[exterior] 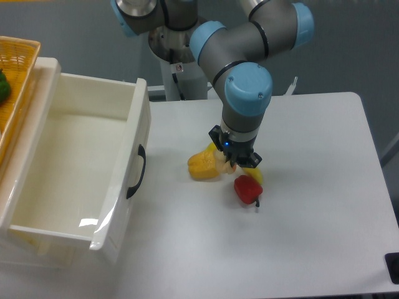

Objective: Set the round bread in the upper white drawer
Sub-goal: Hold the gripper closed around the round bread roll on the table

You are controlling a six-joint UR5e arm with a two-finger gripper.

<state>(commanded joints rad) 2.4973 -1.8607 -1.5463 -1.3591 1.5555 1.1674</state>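
The upper white drawer (138, 134) stands pulled open at the left, with a black curved handle on its front, and its inside is bare. My gripper (234, 164) points straight down at a small cluster of food on the table, right of the drawer. Only a small pale tan patch of the round bread (224, 167) shows at my fingertips; the rest is hidden under the gripper. The jaws are hidden by the wrist, so I cannot tell whether they are closed on it.
A smooth yellow-orange pepper (203, 166) lies just left of the gripper. A red pepper (247, 189) with a dark stem lies just in front, and a yellow piece (255, 176) peeks out beside it. A woven yellow basket (15, 68) holding something green sits at the far left.
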